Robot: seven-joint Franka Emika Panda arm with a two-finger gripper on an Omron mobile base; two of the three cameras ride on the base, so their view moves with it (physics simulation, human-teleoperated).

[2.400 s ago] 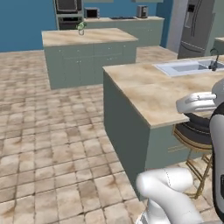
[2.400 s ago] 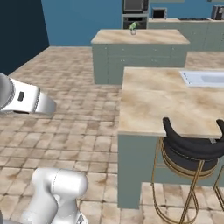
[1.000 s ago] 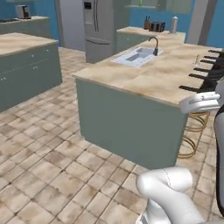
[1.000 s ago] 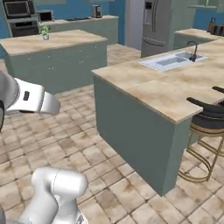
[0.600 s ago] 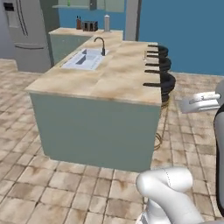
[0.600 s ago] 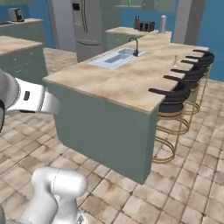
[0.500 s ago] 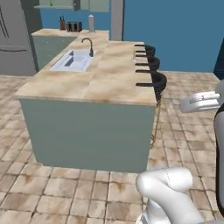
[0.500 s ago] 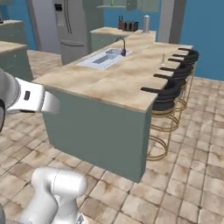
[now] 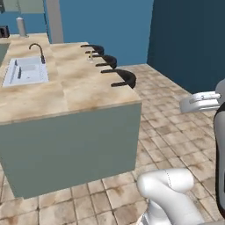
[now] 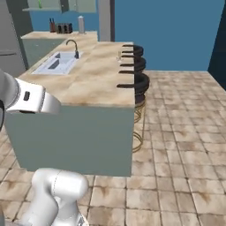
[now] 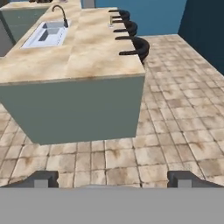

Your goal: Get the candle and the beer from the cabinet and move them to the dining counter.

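The dining counter (image 9: 83, 94) (image 10: 95, 84) (image 11: 87, 61) is a long beige marble island seen from its short end. On its top by the stools stands a small pale thing in a silvery holder, seemingly the candle (image 9: 91, 55) (image 10: 119, 56) (image 11: 112, 19). Far back, the grey-green cabinet (image 10: 81, 5) hangs on the wall, and a slim green shape on its open shelf may be the beer (image 10: 39, 4). My gripper (image 11: 113, 181) is open and holds nothing. It hangs over the tiled floor, well short of the counter's end wall.
A steel sink (image 9: 24, 70) (image 10: 57, 62) with a black faucet (image 10: 73, 46) is set in the island. Black-backed stools (image 9: 121, 79) (image 10: 137, 81) line its right side. A knife block (image 10: 64, 28) stands on the far worktop, a fridge (image 10: 9, 39) at left. Tiled floor lies open to the right.
The whole picture has swung as the base turns: the island now shows end-on with the stools to its right. My gripper stays open and empty.
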